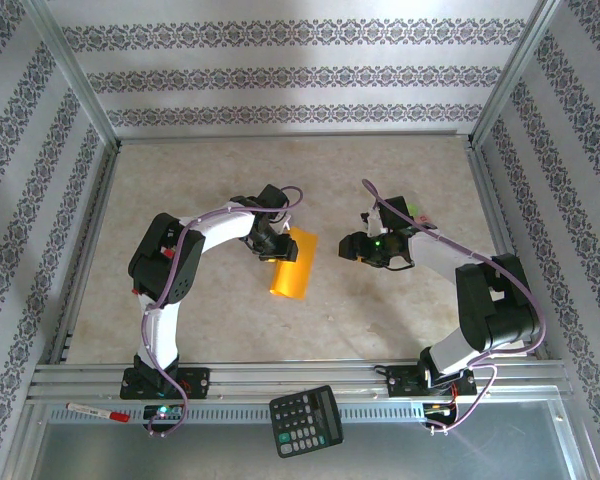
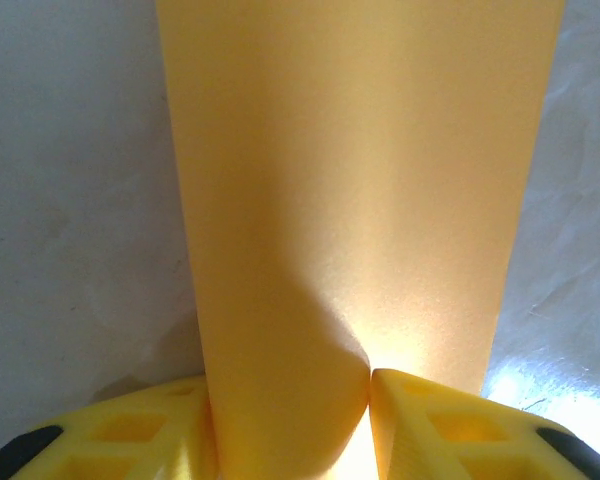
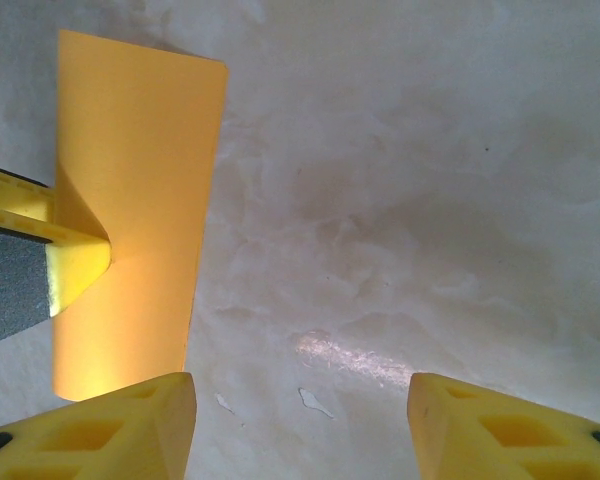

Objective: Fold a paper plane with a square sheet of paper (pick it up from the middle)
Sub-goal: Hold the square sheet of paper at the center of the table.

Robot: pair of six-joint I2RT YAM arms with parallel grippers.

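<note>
Left end effector [image 2: 290, 405] tight on orange sheet [image 1: 294, 268] — right end effector [image 3: 300, 410] agape, empty — calculator [image 1: 306, 420] well apart

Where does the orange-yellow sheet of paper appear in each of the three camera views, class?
Top external: the square sheet of paper sits at centre, in the left gripper.
Left wrist: it runs from the top edge down between the yellow fingers.
Right wrist: upper left, pinched from the left edge.
Shared landmark: the yellow fingers gripping it.

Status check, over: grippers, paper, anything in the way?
Left gripper: jaws pinching the paper. Right gripper: jaws open, empty, beside it. Nothing blocking; calculator at the near edge.
</note>
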